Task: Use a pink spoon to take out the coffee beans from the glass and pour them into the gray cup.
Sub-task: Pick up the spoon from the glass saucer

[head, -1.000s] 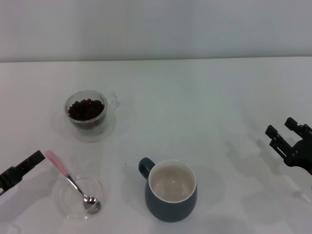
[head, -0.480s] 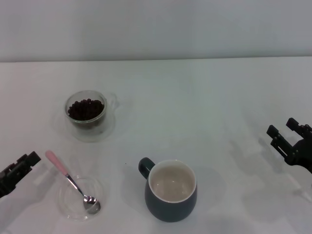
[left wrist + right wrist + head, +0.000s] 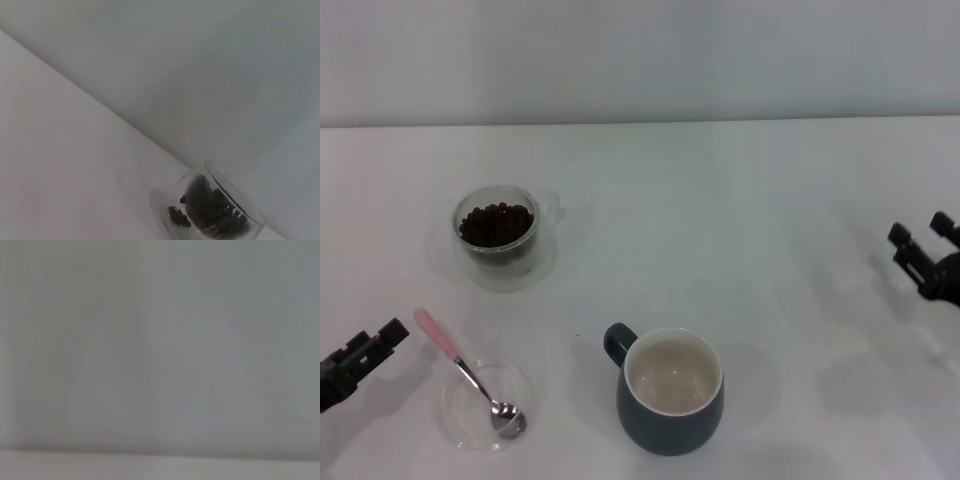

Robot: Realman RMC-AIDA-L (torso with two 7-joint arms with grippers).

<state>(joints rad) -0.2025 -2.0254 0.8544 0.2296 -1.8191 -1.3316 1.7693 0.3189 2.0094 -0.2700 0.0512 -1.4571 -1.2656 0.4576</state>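
Note:
The pink spoon [image 3: 463,374] lies with its silver bowl in a flat clear dish [image 3: 448,404] at the front left, its pink handle pointing back and left. The glass [image 3: 498,252] stands behind it, holding the coffee beans [image 3: 497,222]. In the left wrist view the glass [image 3: 248,207] and the beans [image 3: 212,207] show too. The gray cup [image 3: 670,420] stands at the front centre, its inside bare. My left gripper [image 3: 375,338] is open and empty, left of the spoon handle and apart from it. My right gripper [image 3: 923,232] is open and empty at the far right edge.
The white table [image 3: 740,220] ends at a pale wall at the back. The right wrist view shows only the blank wall and a strip of the table.
My left gripper has drawn back down and left, away from the spoon handle. My right gripper has moved right and back toward the frame edge. The spoon, glass and cup have not moved.

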